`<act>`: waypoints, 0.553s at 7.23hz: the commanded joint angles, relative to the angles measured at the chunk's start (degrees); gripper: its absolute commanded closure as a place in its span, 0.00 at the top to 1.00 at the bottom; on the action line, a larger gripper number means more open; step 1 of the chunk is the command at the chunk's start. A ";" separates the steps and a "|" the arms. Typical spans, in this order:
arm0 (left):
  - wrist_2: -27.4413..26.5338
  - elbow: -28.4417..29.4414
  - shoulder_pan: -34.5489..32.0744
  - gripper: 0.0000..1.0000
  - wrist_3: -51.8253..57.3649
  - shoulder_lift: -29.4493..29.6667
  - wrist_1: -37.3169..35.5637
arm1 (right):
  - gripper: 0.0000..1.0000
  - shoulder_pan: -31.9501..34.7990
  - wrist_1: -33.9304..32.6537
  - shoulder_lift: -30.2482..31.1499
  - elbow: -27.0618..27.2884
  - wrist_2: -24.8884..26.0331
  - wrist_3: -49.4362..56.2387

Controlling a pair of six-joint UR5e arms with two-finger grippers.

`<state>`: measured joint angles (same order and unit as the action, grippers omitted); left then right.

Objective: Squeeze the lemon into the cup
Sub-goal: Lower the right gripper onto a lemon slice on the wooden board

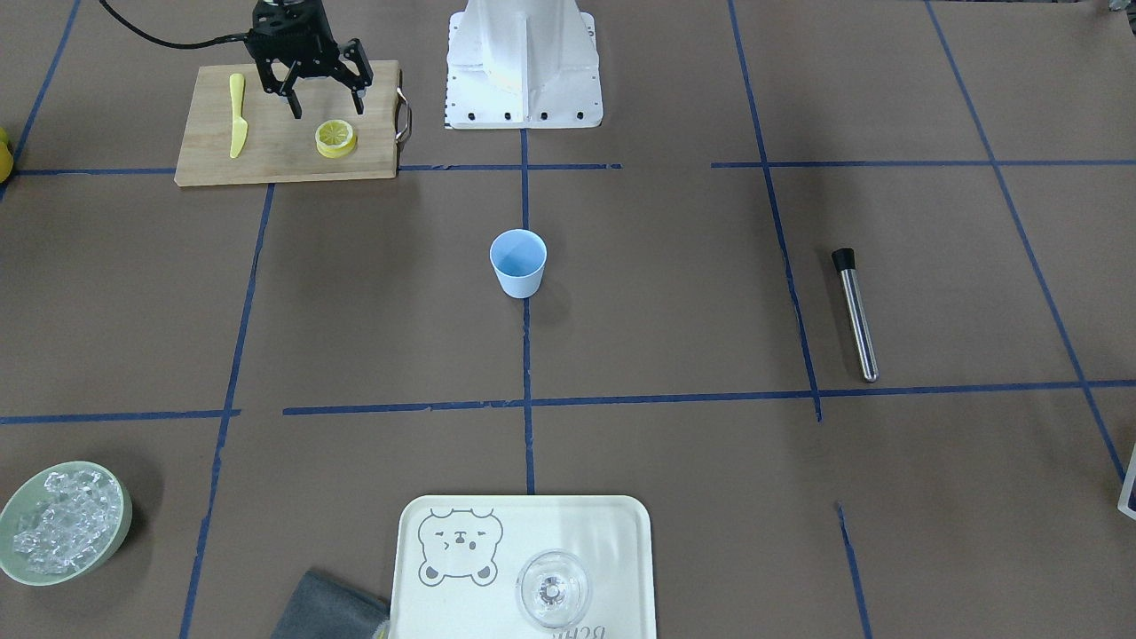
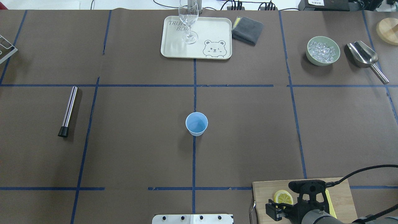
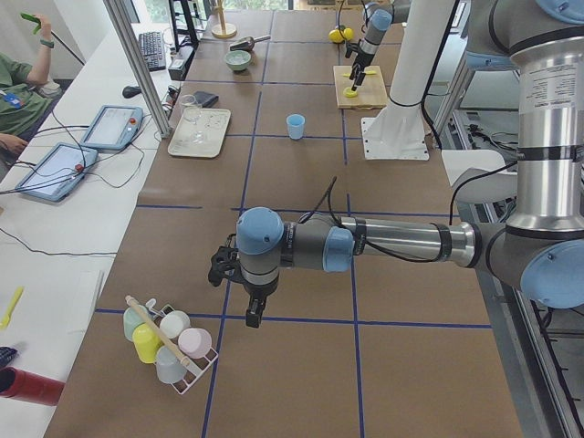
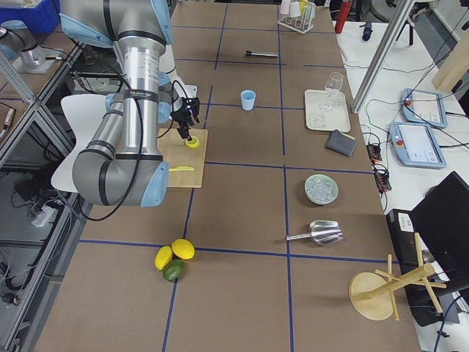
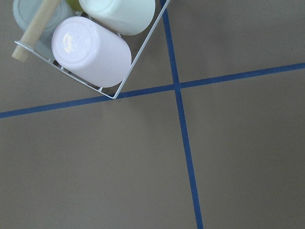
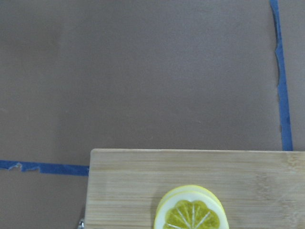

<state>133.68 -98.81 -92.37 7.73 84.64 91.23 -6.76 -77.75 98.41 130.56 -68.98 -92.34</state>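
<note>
Yellow round lemon slice lies flat, cut face up, on the pale wooden cutting board in the front-facing view. Being round, it shows no long axis. My right gripper hangs just above it and points down at a slight tilt, its fingers spread wide with nothing between them. The small light-blue plastic cup stands upright, mouth up, well apart at the middle of the brown paper-covered table.

From overhead, my right wrist covers part of the board, and the slice shows beside it.

In the left-side view my left arm reaches high over the table. My left gripper points down near a white wire rack of upturned cups; it is spread wide.

My right wrist camera shows the slice on the board at the picture's lower edge.
</note>
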 commanded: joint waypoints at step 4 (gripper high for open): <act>0.00 -0.16 0.00 1.00 0.00 0.00 0.09 | 0.94 0.61 -0.12 -0.77 -2.50 -1.24 1.80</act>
<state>133.68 -98.91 -92.37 7.73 84.64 91.29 -6.21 -78.01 97.24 128.19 -69.73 -91.35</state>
